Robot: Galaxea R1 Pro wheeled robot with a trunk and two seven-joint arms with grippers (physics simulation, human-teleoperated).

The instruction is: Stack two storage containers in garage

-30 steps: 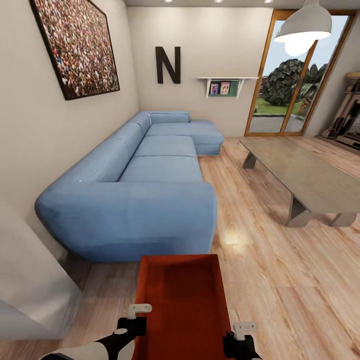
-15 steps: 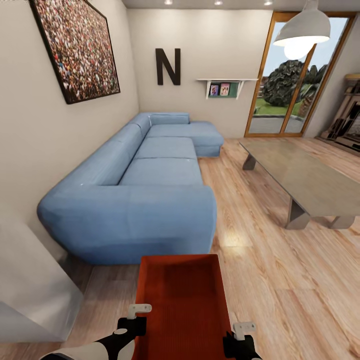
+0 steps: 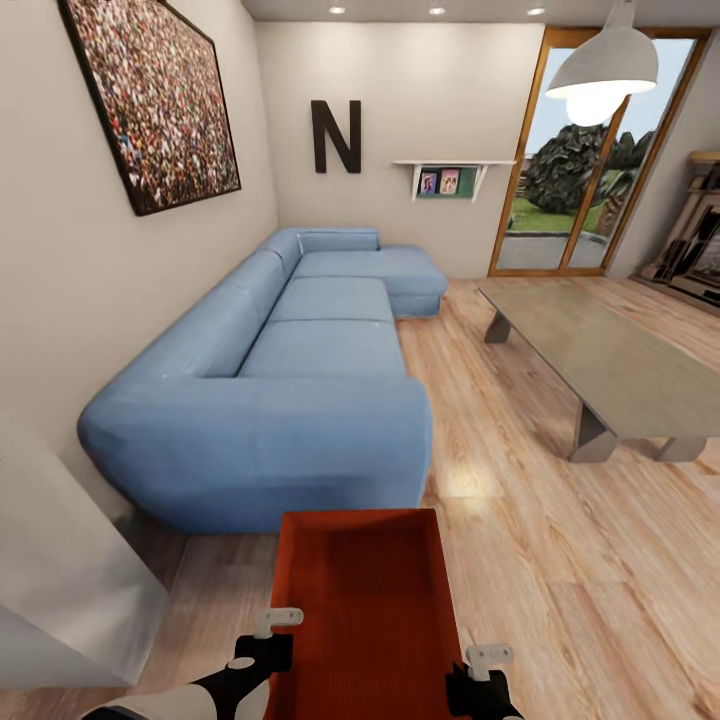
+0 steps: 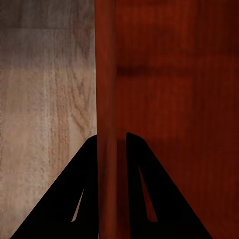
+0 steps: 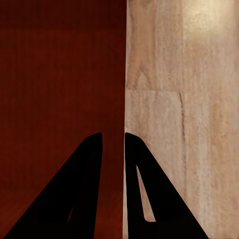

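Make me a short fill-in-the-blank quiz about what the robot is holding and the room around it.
1. The storage container held between both pincers is coloured ____.
2. The sofa beyond the container is coloured ____.
3. The big black letter on the wall is ____.
4. The left pincer has its fingers on either side of the container's ____.

Missing words: orange-red; blue; N; wall
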